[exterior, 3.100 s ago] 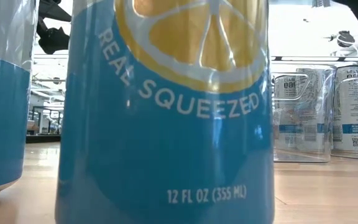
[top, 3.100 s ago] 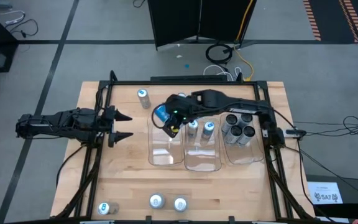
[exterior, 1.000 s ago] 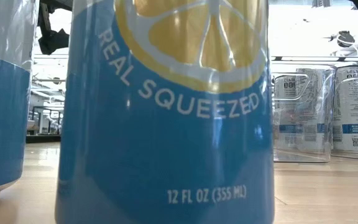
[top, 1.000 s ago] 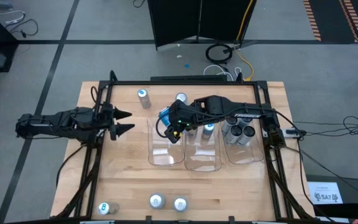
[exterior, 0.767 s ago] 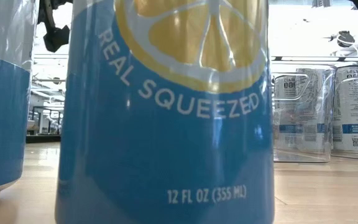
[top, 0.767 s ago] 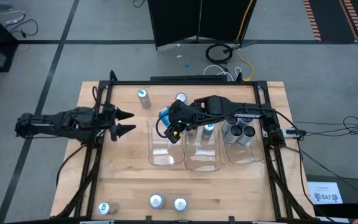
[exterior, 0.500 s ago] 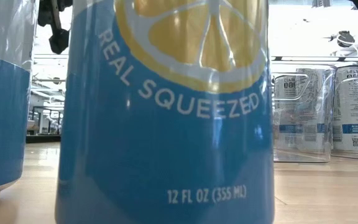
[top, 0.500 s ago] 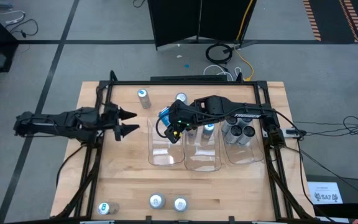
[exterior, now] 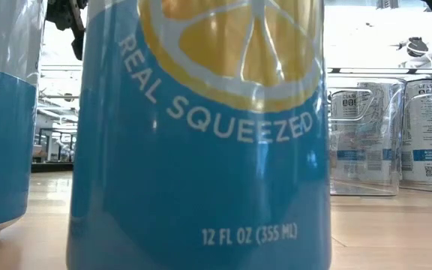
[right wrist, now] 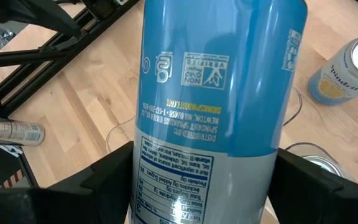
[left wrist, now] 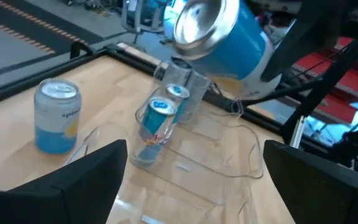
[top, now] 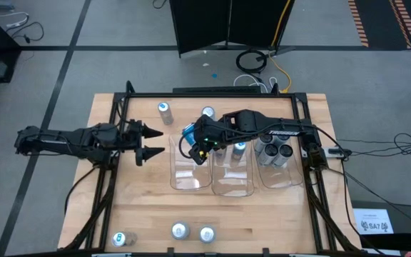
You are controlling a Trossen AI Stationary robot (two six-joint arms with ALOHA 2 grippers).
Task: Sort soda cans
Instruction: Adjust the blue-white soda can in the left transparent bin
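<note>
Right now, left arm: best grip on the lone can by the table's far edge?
Probably the can at mid-body, fingers across its round sidewall, coming in level from the left gripper side. It stands upright with open table around it, and the gripper is open.

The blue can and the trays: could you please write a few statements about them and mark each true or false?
1. The right gripper holds the blue can. True.
2. The left gripper holds a can. False: it is open and empty, beside the left tray.
3. The right tray holds dark cans. True.
4. The middle tray holds no cans. False: cans stand at its far end.
</note>
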